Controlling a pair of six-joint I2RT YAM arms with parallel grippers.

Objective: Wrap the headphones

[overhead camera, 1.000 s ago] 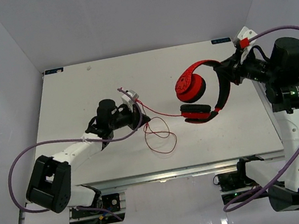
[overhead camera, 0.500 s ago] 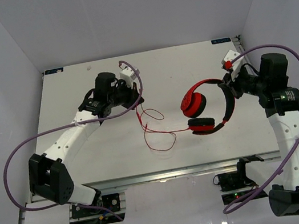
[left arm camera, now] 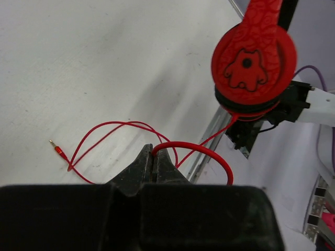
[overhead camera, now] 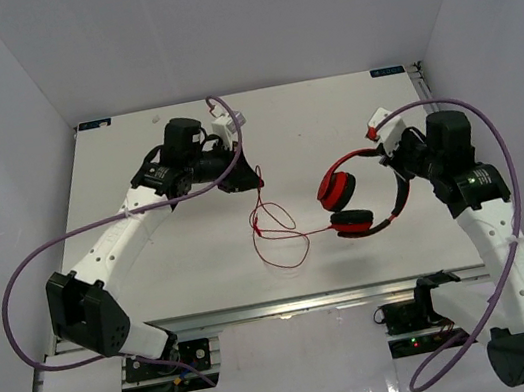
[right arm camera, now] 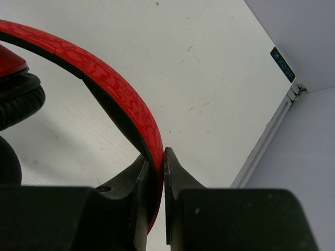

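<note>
The red headphones [overhead camera: 354, 200] hang above the table's right half, earcups on the left, headband on the right. My right gripper [overhead camera: 397, 167] is shut on the headband [right arm camera: 120, 99], holding the headphones up. The thin red cable [overhead camera: 285, 238] runs from the lower earcup, loops on the table and rises to my left gripper [overhead camera: 255, 179], which is shut on it. In the left wrist view the cable [left arm camera: 201, 151] arcs out of the closed jaws, the plug [left arm camera: 58, 149] lies on the table, and one earcup [left arm camera: 252, 65] hangs at the upper right.
The white table [overhead camera: 135, 168] has walls on the left, back and right. Purple robot cables [overhead camera: 25, 289] loop beside both arms. The table's right edge [right arm camera: 267, 136] is close to my right gripper.
My right gripper carried the headphones lower. My left gripper swung from mid-table to the back with the cable, then edged right; the cable loop shifted slightly.
</note>
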